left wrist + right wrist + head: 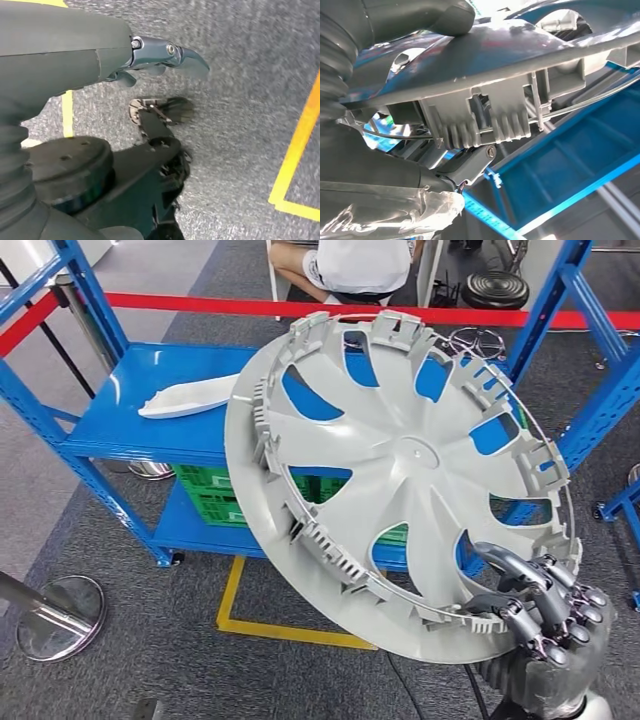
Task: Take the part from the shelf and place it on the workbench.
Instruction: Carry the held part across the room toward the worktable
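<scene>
**Operator:** Report the position of the part.

**Inspector:** The part is a grey wheel cover (400, 475), held in the air in front of the blue shelf (128, 405) and tilted, its ribbed inner face toward the head camera. It is clear of the shelf surface. Its rim spans from roughly 9 o'clock to 4 o'clock of the head view.

**Operator:** State of the right hand.

**Inspector:** The right hand (547, 605) grips the wheel cover at the rim, at about 5 o'clock on the cover. Fingers (521, 565) curl over the inner edge. In the right wrist view the thumb (433, 15) lies against one face of the cover (490, 55) and a finger (471, 165) sits under the clip ribs on the opposite side.

**Operator:** State of the left hand.

**Inspector:** The left hand (151, 57) hangs over grey carpet (245, 100) with yellow floor tape (294, 160). It holds nothing. Whether its fingers are spread or curled, I cannot tell.

**Operator:** Other items.

**Inspector:** A white elongated part (189, 397) lies on the upper shelf deck at 10 o'clock. Green crates (211, 495) sit on the lower deck. A red barrier strip (226, 306) runs behind the shelf, with a seated person (355, 265) beyond it at 12 o'clock.
</scene>
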`<state>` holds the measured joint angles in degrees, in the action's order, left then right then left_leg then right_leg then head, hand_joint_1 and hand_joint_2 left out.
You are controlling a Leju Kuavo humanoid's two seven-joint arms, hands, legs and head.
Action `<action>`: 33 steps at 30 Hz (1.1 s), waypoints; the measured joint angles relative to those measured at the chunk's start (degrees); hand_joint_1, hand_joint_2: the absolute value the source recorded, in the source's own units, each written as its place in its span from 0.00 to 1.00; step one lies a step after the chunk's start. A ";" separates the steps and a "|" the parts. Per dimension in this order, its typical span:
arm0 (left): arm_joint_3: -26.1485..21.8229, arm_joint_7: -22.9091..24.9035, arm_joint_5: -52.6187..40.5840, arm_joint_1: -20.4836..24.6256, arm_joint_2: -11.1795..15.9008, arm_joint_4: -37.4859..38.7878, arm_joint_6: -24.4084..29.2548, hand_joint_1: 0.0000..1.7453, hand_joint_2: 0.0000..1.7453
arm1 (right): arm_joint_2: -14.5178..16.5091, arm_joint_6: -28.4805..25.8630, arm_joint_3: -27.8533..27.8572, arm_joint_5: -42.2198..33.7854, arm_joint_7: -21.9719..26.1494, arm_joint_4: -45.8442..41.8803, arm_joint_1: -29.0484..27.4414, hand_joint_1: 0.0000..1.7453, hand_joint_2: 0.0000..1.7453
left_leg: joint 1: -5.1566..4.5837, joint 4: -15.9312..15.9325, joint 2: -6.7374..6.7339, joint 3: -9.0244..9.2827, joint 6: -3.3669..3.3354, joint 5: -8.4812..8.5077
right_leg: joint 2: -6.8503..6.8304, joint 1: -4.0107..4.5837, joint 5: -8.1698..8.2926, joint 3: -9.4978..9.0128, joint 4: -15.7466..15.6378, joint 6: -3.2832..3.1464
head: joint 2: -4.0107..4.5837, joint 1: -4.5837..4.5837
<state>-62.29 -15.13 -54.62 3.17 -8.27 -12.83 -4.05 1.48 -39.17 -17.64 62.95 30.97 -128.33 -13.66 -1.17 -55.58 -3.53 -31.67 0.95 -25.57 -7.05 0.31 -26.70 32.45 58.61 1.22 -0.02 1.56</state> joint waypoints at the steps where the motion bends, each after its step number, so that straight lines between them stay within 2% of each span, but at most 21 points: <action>1: 0.00 -0.01 0.00 -0.14 -0.04 0.00 0.01 0.00 1.00 | -0.04 0.00 -0.03 -0.01 0.00 0.01 0.08 1.00 1.00 | 0.13 0.19 0.66 -0.02 -0.28 0.21 | 0.19 -0.06 -0.23 -0.02 0.12 0.30 | 0.00 -0.01; 3: -0.01 -0.01 0.01 -0.22 -0.04 0.00 0.02 0.00 1.00 | -0.21 -0.02 -0.05 0.00 0.01 0.03 0.14 1.00 1.00 | 0.55 0.56 2.06 0.07 -0.88 0.69 | 2.97 -0.26 -2.43 1.14 3.19 0.87 | -0.01 0.18; 5: -0.02 -0.02 0.01 -0.08 -0.01 0.00 0.02 0.00 1.00 | -0.44 -0.04 -0.04 0.00 0.02 0.07 0.13 1.00 1.00 | 0.77 0.58 3.55 -0.09 -1.19 0.93 | 6.14 -0.46 -6.31 4.45 10.79 1.18 | -0.01 0.41; 6: -0.03 -0.02 0.01 -0.05 -0.02 0.00 0.01 0.00 1.00 | -0.52 -0.04 -0.04 -0.02 0.02 0.09 0.11 1.00 1.00 | 0.79 0.56 4.34 -0.15 -1.24 0.99 | 6.67 -0.47 -7.68 6.12 14.43 1.25 | 0.00 0.46; 7: -0.03 -0.02 -0.01 -0.08 -0.04 0.00 -0.01 0.00 1.00 | -0.60 -0.04 -0.06 -0.04 -0.06 0.11 0.10 1.00 1.00 | 0.80 0.52 5.18 -0.18 -1.22 1.04 | 6.87 -0.47 -8.05 7.12 16.49 1.31 | 0.00 0.46; 8: -0.03 -0.02 -0.03 -0.14 -0.06 0.00 -0.02 0.00 1.00 | -0.72 -0.04 -0.12 -0.05 -0.28 0.11 0.10 1.00 1.00 | 0.84 0.47 6.04 -0.19 -1.17 1.07 | 6.96 -0.50 -7.21 7.04 16.20 1.33 | 0.00 0.46; 9: -0.03 -0.02 -0.07 -0.19 -0.10 0.00 -0.03 0.00 1.00 | -0.94 -0.04 -0.28 -0.08 -0.74 0.12 0.14 1.00 1.00 | 0.93 0.39 6.94 -0.18 -1.05 1.10 | 7.24 -0.62 -5.30 5.78 13.46 1.36 | 0.00 0.45; 11: -0.03 -0.02 -0.24 -0.17 -0.09 0.00 -0.07 0.00 1.00 | -1.70 -0.04 -0.94 -0.17 -2.12 0.21 0.44 1.00 1.00 | 1.05 0.02 8.65 -0.31 -0.57 1.04 | 9.48 -1.15 -1.54 1.88 5.30 1.56 | 0.00 0.48; 12: -0.04 -0.02 -0.35 -0.10 -0.06 0.00 -0.08 0.00 1.00 | -2.18 -0.04 -1.43 -0.30 -2.87 0.34 0.65 1.00 1.00 | 1.06 -0.23 9.37 -0.57 -0.24 1.06 | 10.75 -1.42 -0.62 0.43 2.32 1.54 | 0.00 0.46; 14: -0.05 -0.04 -0.53 -0.08 0.02 0.00 -0.13 0.00 1.00 | -3.09 -0.03 -2.50 -0.64 -4.23 0.78 1.09 1.00 1.00 | 1.09 -0.51 10.49 -1.31 0.43 1.31 | 12.02 -1.57 -0.65 -0.29 0.57 1.19 | 0.00 0.43; 16: -0.07 -0.07 -0.70 -0.31 0.12 0.00 -0.23 0.00 1.00 | -3.94 0.10 -3.56 -1.26 -5.55 1.35 1.70 1.00 1.00 | 1.26 -0.59 10.94 -1.88 1.00 1.52 | 10.80 -1.51 -0.44 -0.04 0.69 0.47 | 0.00 0.40; 18: -0.09 -0.07 -0.93 -0.35 0.17 0.00 -0.38 0.00 1.00 | -4.71 0.32 -4.44 -2.45 -6.67 1.87 2.45 1.00 1.00 | 1.13 -2.73 8.56 -3.10 1.58 0.08 | 9.34 -1.60 -0.31 0.02 0.66 -0.26 | 0.00 0.00; 20: -0.09 -0.03 -1.10 -0.04 0.09 0.00 -0.66 0.00 1.00 | -5.28 0.93 -4.92 -4.25 -7.16 2.26 2.91 1.00 1.00 | 1.05 -9.47 5.40 -6.43 2.06 -3.56 | 7.61 -1.48 -0.34 0.10 0.64 -0.70 | 0.00 -0.49; 22: -0.13 0.42 -1.15 0.11 0.05 0.00 -1.37 0.00 1.00 | -5.77 2.21 -5.21 -6.18 -6.80 2.67 3.42 1.00 1.00 | 1.15 -16.54 4.45 -9.93 2.25 -6.20 | 5.78 -1.38 -0.40 0.20 0.65 -0.83 | 0.00 -0.60; 23: -0.16 0.74 -1.17 0.05 0.04 0.00 -1.76 0.00 1.00 | -5.94 2.87 -5.39 -6.84 -6.40 2.86 3.72 1.00 1.00 | 1.17 -17.56 4.34 -10.42 2.22 -5.99 | 4.96 -1.35 -0.43 0.20 0.65 -0.84 | 0.00 -0.63; 24: -0.20 1.03 -1.22 -0.02 0.03 0.00 -2.01 0.00 1.00 | -6.04 3.35 -5.54 -7.22 -6.05 3.02 3.96 1.00 1.00 | 1.17 -16.59 4.24 -9.93 2.12 -4.87 | 4.26 -1.31 -0.46 0.17 0.65 -0.82 | 0.00 -0.67; 25: -0.24 1.18 -1.27 -0.07 0.03 0.00 -2.19 0.00 1.00 | -6.10 3.63 -5.69 -7.42 -5.71 3.17 4.19 1.00 1.00 | 1.11 -13.46 3.74 -8.30 1.90 -2.95 | 3.54 -1.26 -0.52 0.08 0.65 -0.76 | 0.00 -0.71; 27: -0.31 0.69 -1.01 0.04 -0.01 0.00 -3.17 0.00 1.00 | -6.19 3.82 -5.85 -7.74 -5.26 3.35 4.56 1.00 1.00 | 0.64 -5.67 0.56 -4.19 1.21 0.24 | 2.26 -0.90 -0.78 -0.07 0.73 -0.41 | 0.00 -0.88; 29: -0.68 -0.37 -0.21 0.23 -0.11 0.00 -4.98 0.00 1.00 | -6.30 3.90 -5.88 -8.12 -4.84 3.43 4.86 1.00 1.00 | 0.19 -1.39 -1.58 -2.21 0.61 1.26 | 0.92 -0.44 -1.01 -0.23 0.72 0.08 | 0.00 -0.91; 31: -1.27 -0.70 0.38 0.15 -0.29 0.00 -6.01 0.00 1.00 | -6.39 4.11 -5.90 -8.35 -4.43 3.49 5.19 1.00 1.00 | 0.24 -0.88 -0.25 -2.30 0.10 1.33 | -0.20 -0.37 -1.15 -0.56 0.42 0.66 | 0.00 -0.84; 33: -1.61 0.59 0.03 0.02 -0.47 0.00 -5.21 0.00 1.00 | -6.46 4.37 -5.94 -8.52 -4.08 3.56 5.50 1.00 1.00 | 0.54 -0.49 1.25 -2.10 -0.52 1.64 | 1.94 -0.61 -2.29 -0.29 1.64 1.22 | -0.01 -0.69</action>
<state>-63.89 -14.53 -54.59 3.19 -8.74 -12.83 -9.26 -4.99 -34.80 -23.58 54.43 26.89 -124.77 -8.16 -0.64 -56.07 -2.28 -33.77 0.43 -23.94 -5.11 -0.30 -28.99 32.17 60.25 2.44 -0.03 0.87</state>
